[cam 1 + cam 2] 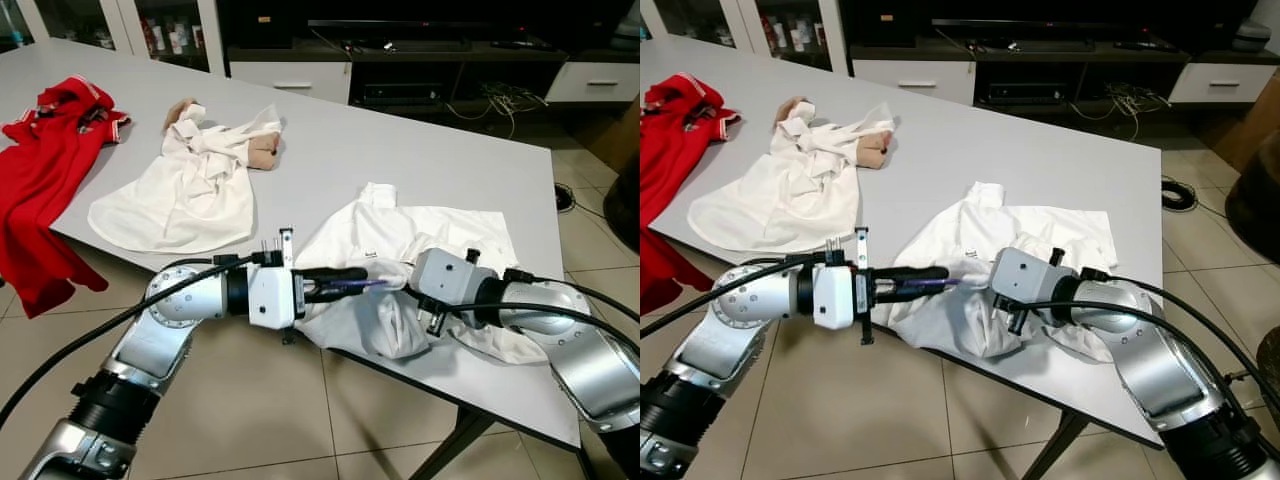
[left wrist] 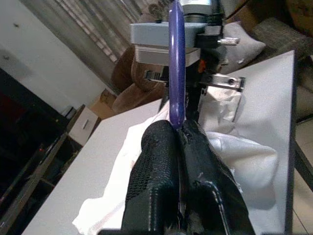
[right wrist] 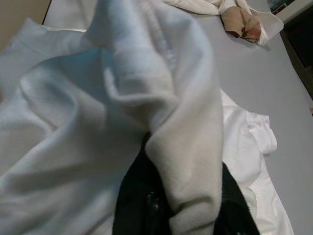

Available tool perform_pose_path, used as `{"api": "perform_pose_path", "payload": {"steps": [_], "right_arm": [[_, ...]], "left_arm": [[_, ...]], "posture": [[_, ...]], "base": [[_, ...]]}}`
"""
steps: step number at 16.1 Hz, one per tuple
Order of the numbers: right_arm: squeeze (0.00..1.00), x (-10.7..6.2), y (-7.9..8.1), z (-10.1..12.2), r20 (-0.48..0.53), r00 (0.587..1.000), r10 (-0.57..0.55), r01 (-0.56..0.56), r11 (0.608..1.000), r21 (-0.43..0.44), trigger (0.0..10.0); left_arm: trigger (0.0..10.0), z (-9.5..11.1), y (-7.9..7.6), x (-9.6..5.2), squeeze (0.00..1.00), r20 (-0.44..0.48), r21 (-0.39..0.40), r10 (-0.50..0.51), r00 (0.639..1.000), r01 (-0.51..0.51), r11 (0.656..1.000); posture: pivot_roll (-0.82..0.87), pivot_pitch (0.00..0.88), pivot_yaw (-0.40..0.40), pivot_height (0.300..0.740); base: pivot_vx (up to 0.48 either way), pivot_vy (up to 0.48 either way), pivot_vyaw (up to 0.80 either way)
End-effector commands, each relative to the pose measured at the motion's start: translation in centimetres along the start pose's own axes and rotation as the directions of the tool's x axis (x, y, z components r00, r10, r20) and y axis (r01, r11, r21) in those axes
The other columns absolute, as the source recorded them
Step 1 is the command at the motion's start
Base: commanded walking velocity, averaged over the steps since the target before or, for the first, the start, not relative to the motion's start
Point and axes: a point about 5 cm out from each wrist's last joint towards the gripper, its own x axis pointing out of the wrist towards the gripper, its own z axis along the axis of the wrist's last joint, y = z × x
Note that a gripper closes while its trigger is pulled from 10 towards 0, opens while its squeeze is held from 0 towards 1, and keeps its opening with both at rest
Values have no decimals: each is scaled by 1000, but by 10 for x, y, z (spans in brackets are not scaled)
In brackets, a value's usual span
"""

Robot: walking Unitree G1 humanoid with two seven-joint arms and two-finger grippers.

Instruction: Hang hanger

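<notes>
A long grey counter (image 1: 400, 150) carries three garments: a red shirt (image 1: 45, 160) spilling over its far left edge, a white shirt (image 1: 190, 185) bunched over something tan in the middle, and a second white shirt (image 1: 420, 260) at the near edge, where both arms meet. The job appears to be at an early-to-middle stage: the purple hanger (image 1: 358, 284) points into the near shirt's folds, the garment is rumpled and not yet sitting on it, and no rail is in sight, so seating the shirt and hanging it up remain. The left gripper (image 1: 335, 283) reaches in from the counter's near side, its fingers (image 2: 161, 161) pressed together on the hanger, whose purple bar runs straight out from between them toward the right wrist. The right gripper (image 3: 176, 196) is buried in the shirt, its black fingers pinching a raised fold of white cloth that drapes over them.
</notes>
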Motion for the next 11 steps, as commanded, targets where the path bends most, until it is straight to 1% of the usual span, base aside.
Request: {"api": "perform_pose_path", "payload": {"steps": [1,2,3,4,5,7,8,9,10,11], "right_arm": [[0,-6,-10,-6,-25,997,-70,70,997,12,0],[0,-6,-11,-7,-27,996,-80,80,997,15,0],[0,-7,-12,-7,-25,996,-83,83,996,17,0],[0,-7,-12,-7,-25,996,-83,84,996,18,0],[0,-7,-11,-8,-25,996,-83,84,996,19,0],[0,-9,-9,-10,-25,997,-69,70,997,19,0],[0,-9,-6,-9,-15,998,-55,55,998,16,0],[0,-11,0,-7,15,1000,-15,15,1000,3,0],[0,-12,4,-5,37,999,16,-16,1000,-8,0],[0,-13,8,-4,51,998,38,-38,999,-13,0]], "left_arm": [[10000,1,3,0,0,0,20,-10,1000,10,1000],[10000,2,4,-2,1000,23,-20,7,1000,-6,1000],[10000,3,5,-2,1000,41,-50,9,999,-7,999],[10000,3,2,-3,1000,19,-35,-29,999,30,999],[10000,2,1,-4,1000,4,-27,-45,999,45,999],[10000,-9,-1,-11,1000,-89,-12,-83,993,82,997],[10000,-18,3,-20,235,-153,-14,-81,985,80,997],[10000,-25,19,-36,0,-214,-3,-8,977,8,1000],[10000,-24,33,-43,0,-214,16,82,973,-80,997],[10000,-22,44,-48,0,-208,33,151,966,-148,988]], "posture": [[-15,49,-8,740],[-17,48,-8,740],[-20,48,-8,740],[-20,45,-10,740],[-21,45,-9,740],[-21,44,-10,740],[-23,44,-9,740],[-23,44,-9,740],[-23,44,-9,740],[-22,44,-6,740]], "base": [[0,0,0],[0,0,0],[0,0,0],[0,0,0],[0,0,0],[0,0,0],[0,0,0],[0,0,0],[0,0,0],[0,0,0]]}}
